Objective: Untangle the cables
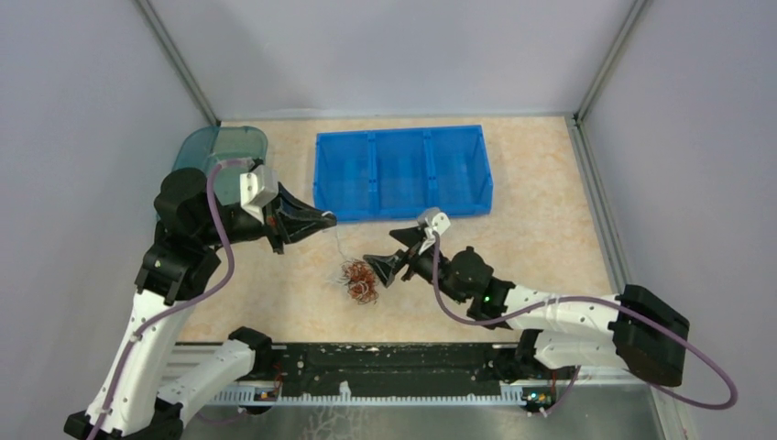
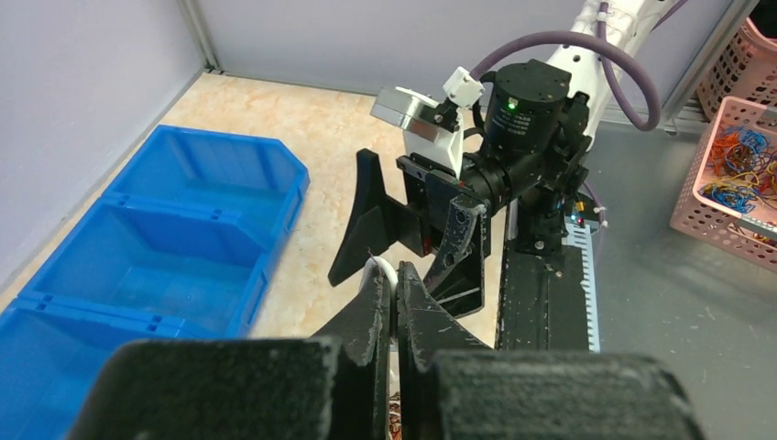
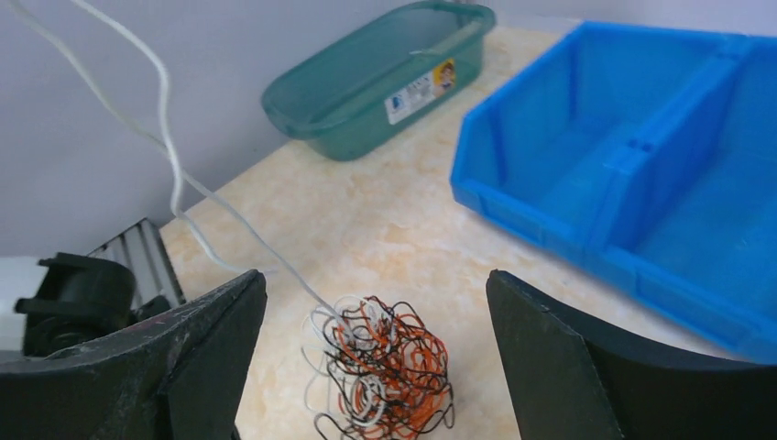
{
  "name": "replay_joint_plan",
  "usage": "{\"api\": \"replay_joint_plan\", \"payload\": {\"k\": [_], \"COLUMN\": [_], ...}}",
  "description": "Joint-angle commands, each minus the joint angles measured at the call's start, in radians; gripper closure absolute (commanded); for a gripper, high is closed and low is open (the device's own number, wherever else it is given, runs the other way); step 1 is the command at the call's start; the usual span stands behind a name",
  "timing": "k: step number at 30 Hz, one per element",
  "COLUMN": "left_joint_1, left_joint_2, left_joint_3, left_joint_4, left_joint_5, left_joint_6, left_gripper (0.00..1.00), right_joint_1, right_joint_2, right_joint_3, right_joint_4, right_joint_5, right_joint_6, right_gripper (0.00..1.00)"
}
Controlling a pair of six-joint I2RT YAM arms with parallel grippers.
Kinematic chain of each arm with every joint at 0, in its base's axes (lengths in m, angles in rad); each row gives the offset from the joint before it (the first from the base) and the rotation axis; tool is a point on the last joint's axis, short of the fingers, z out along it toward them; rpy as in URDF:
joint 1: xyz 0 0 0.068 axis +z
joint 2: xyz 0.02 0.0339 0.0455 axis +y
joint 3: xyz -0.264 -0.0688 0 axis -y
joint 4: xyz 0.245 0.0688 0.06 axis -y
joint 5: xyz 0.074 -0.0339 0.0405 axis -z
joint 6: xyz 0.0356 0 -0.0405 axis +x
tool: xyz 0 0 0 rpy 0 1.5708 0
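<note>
The cables (image 1: 359, 280) lie in one tight knot of orange, black and white loops on the surface (image 1: 550, 238), between my two arms and on the near side of the bin (image 1: 400, 172).

My left jaws are pinched together on a white wire (image 3: 169, 110) and held up off the surface. That wire runs down from them into the cables. My right jaws are spread wide and hold nothing, with one finger on each side of the cables in the wrist view. I see no contact, and they sit well above the surface.

I judge the step to be pinning the cables with the right while the left draws the white wire out. I would lower the right jaws over the orange and black bulk, clear of the spot where the white wire enters, so I don't clamp the strand I am pulling. Then I would grip firmly and draw the left up and away slowly. If the cables lift with it, the wire is snagged, and I would ease off and take hold closer in. So thin a wire may also slip from the left jaws.
</note>
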Motion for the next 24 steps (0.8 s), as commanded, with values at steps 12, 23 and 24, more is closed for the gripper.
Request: {"api": "replay_joint_plan", "payload": {"k": [12,23,24], "left_joint_1": [-0.006,-0.005,-0.006], "left_joint_2": [-0.013,0.000,0.002], "left_joint_3": [0.026,0.057,0.063], "left_joint_4": [0.016,0.014,0.014], "left_joint_5": [0.021,0.027,0.027], "left_joint_6": [-0.018,-0.007,-0.007], "left_gripper": [0.98,0.97,0.97], "right_joint_1": [0.011,0.020,0.022], "right_joint_2": [0.314,0.519,0.542], "right_joint_3": [0.185,0.303,0.309], "right_joint_4": [0.233,0.263,0.274], "right_joint_5": [-0.471,-0.479,-0.470], "right_joint_6": [-0.009,0.013,0.022], "right_gripper": [0.11,0.17,0.18]}}
